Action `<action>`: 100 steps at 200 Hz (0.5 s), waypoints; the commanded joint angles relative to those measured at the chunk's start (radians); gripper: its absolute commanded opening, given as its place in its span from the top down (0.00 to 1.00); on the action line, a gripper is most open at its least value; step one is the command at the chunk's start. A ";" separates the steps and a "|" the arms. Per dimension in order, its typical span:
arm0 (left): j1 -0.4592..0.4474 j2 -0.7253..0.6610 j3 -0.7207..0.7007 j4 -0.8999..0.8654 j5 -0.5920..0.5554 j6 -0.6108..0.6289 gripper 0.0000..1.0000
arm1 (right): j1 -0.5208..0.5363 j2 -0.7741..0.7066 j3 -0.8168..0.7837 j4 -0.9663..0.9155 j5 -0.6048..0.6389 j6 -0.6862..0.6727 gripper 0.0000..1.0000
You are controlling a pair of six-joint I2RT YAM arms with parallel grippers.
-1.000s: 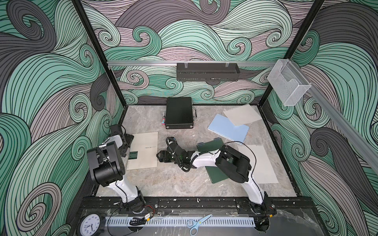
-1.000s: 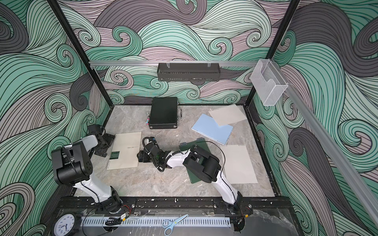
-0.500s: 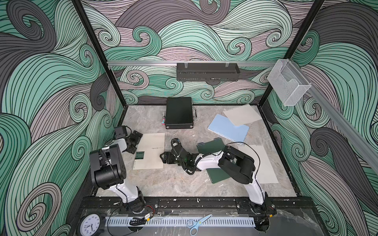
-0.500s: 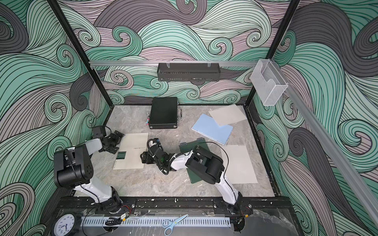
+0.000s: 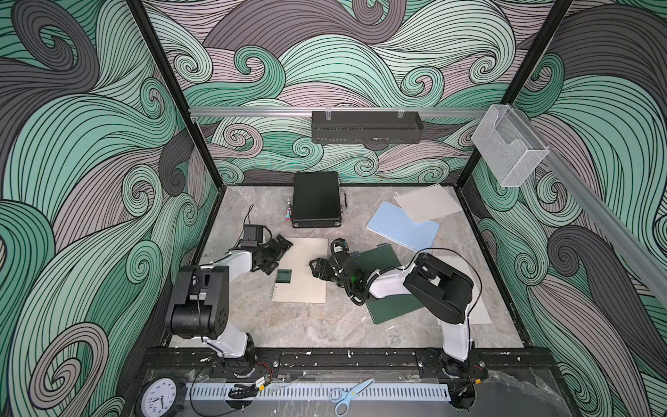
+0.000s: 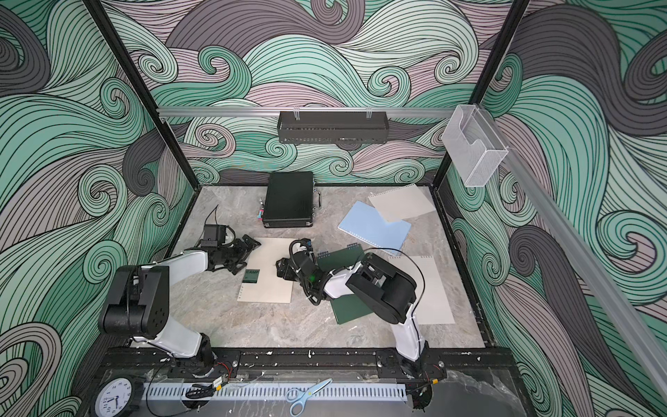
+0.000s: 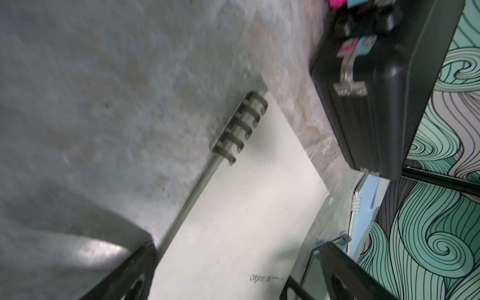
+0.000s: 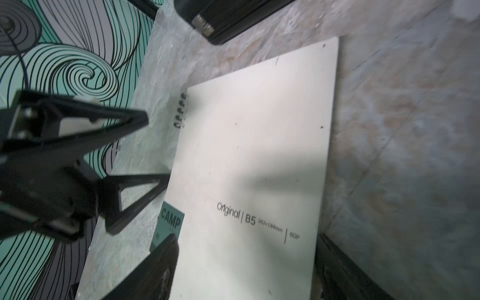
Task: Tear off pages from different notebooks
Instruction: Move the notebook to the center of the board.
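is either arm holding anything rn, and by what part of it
Nothing is held. The left gripper and the right gripper sit at opposite side edges of the beige notebook, jaws open and closed on nothing.
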 commanded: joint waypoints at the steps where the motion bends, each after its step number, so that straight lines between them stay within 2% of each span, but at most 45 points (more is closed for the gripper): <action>1: -0.037 -0.056 -0.066 -0.201 -0.087 -0.050 0.01 | -0.010 -0.016 -0.033 -0.047 0.035 0.025 0.19; 32: -0.047 -0.088 -0.064 -0.260 -0.155 -0.038 0.02 | -0.011 -0.022 -0.043 -0.034 0.037 0.026 0.19; 66: -0.056 -0.047 -0.086 -0.208 -0.096 -0.030 0.01 | -0.009 0.004 -0.025 -0.027 0.002 0.034 0.20; 100: -0.084 -0.041 -0.089 -0.194 -0.095 -0.026 0.01 | -0.004 0.007 0.014 -0.080 -0.023 0.020 0.22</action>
